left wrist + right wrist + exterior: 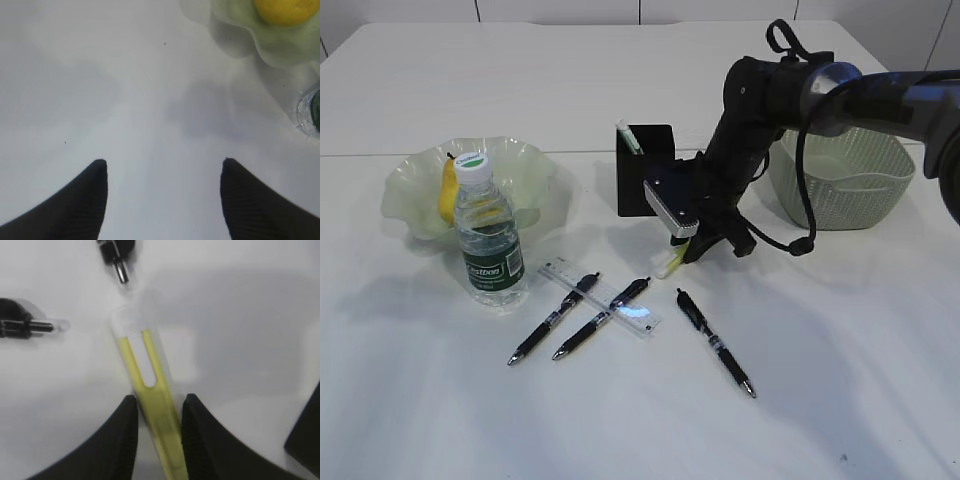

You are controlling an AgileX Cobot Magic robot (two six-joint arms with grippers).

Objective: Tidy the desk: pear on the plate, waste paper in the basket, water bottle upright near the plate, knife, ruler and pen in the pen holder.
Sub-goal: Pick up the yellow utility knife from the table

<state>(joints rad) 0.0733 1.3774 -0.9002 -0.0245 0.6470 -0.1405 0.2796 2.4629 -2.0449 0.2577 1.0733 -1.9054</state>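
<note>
Straddling the yellow knife [152, 405] with its part-open fingers, the right gripper [157, 420] leans down before the pen holder [646, 168].

We saw a yellow pear [447, 190] in the pale-green wavy glass plate [535, 170], a dark green label on the clear bottle [490, 240], a matte black pen holder [645, 170], a sage-green perforated basket [845, 190], black pens [715, 342], and a white surface [840, 380].

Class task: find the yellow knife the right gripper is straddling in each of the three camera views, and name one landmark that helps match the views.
Exterior view: knife low at centre, under the right gripper.
Left wrist view: not in it.
Right wrist view: knife centre, running up from between the jaws.
Shared landmark: pen holder, at the right wrist view's lower right edge.
</note>
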